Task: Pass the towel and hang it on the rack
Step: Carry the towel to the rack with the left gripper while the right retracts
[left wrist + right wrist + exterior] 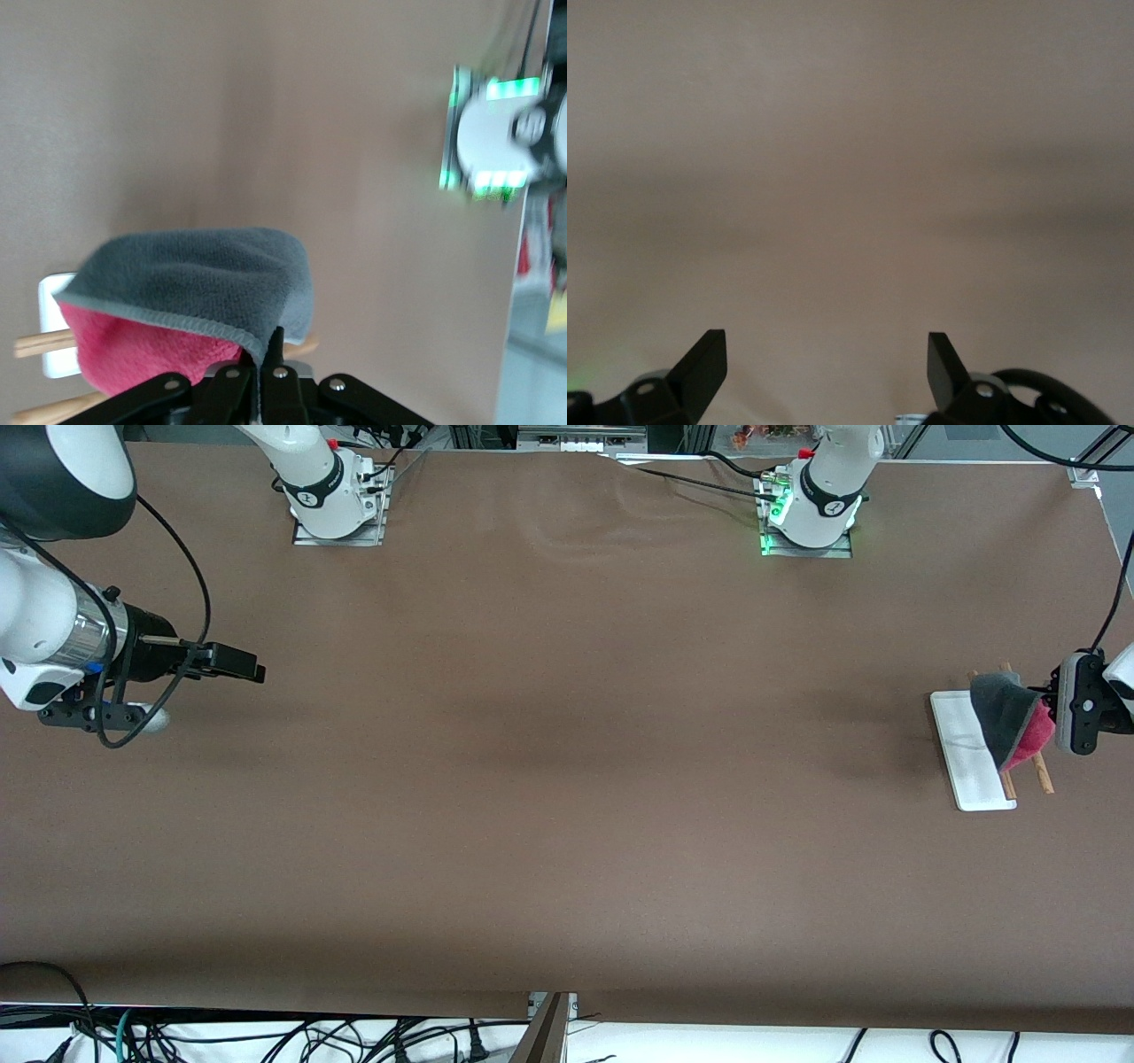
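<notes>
Front view: you see a brown table (pixel 567 779) with both arms at its two ends.
Left gripper (pixel 1050 704): your pincer is pressed together, pinching the towel (pixel 1005 717) by one edge, over the rack (pixel 974 766) at the left arm's end.
Towel: it hangs from the pincer, grey side up, pink-red side beneath, draped above the two wooden rods (pixel 40 343).
Rack: its white base lies just below the pincer.
Right gripper (pixel 826 365): your waiting pincer is spread, nothing between its fingers, over bare table at the right arm's end.

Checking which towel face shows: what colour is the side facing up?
Dark grey on the soft two-sided cloth towel, pink-red underneath; clearest in the left wrist view.
</notes>
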